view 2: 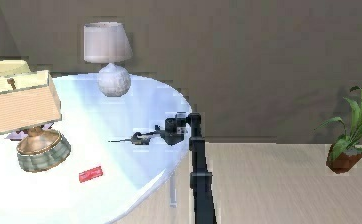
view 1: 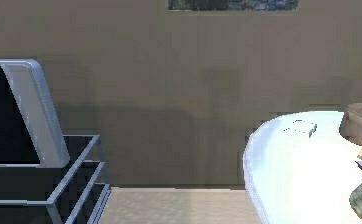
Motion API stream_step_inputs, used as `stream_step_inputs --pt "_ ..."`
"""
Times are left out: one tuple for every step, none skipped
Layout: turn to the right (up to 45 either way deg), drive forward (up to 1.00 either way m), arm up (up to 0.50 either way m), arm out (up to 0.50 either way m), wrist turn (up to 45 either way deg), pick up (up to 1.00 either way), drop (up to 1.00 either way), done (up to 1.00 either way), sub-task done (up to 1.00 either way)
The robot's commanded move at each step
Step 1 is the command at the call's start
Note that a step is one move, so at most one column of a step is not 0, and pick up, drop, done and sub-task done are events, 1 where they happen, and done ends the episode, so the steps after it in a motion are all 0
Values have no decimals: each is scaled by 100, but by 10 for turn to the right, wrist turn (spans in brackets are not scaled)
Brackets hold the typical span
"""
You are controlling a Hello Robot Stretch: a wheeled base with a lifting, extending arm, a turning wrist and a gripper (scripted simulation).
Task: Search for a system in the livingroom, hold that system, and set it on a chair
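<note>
Nothing here can be called the system with certainty. My best guess is the small flat white box (view 1: 304, 126) near the far rim of the round glossy white table (view 1: 289, 175), lying flat where a device would be left within reach. Its long axis runs across the forward view, and which end is its front is too small to tell. A second candidate, a small flat red slip (view 2: 91, 175), lies on the tabletop with its long axis left to right, slightly tilted. The dark two-fingered gripper (view 2: 124, 140) reaches low over the table, likely for a flat pick, with its fingers pointing to the arm side view's left. Only bare tabletop lies behind them, so it holds nothing, and I cannot tell whether the jaws are apart or together. Further out stand a white round-bellied lamp with a pale shade (view 2: 109, 60), a cream box-shaped thing on a bronze bowl base (view 2: 29, 110), a green potted plant (view 2: 349, 130) and a silver-framed dark screen (view 1: 19, 110)
</note>
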Motion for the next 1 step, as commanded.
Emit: stream_step_inputs --pt "0 0 0 0 0 100 0 0 0"
